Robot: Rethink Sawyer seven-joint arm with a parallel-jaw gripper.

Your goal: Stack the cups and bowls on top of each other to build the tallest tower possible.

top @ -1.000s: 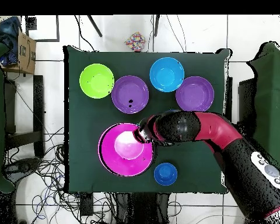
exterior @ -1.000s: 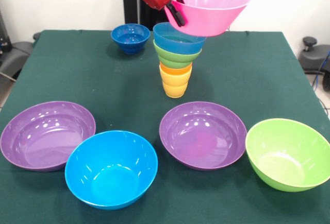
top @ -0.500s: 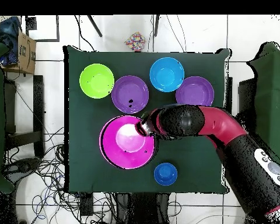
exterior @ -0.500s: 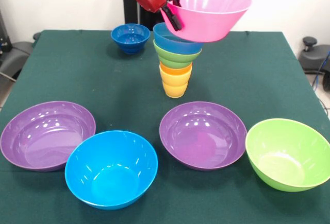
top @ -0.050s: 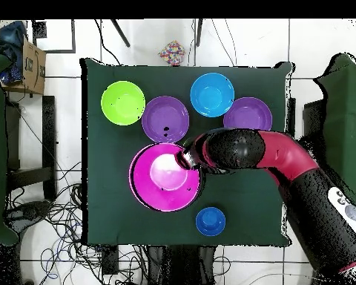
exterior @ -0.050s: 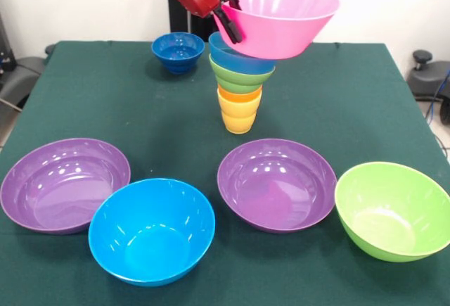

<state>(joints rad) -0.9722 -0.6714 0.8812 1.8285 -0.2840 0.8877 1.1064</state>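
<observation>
Fingers (exterior @ -0.050s: 234, 19) hold pink bowl (exterior @ -0.050s: 281, 17) tilted, mouth up.

There are two small ribbed plastic cups, one orange (exterior @ -0.050s: 240, 95) and one yellow (exterior @ -0.050s: 238, 119). There are eight shiny round plastic bowls: three small ones (exterior @ -0.050s: 177, 51) and five big ones (exterior @ -0.050s: 152, 229).

A robotics lab is suggested: a green-clothed counter (top @ -0.050s: 107, 215) is set on a tiled floor (top @ -0.050s: 62, 111), ringed by loose cables (top @ -0.050s: 58, 211), with a cardboard box (top @ -0.050s: 33, 65) stored alongside.
</observation>
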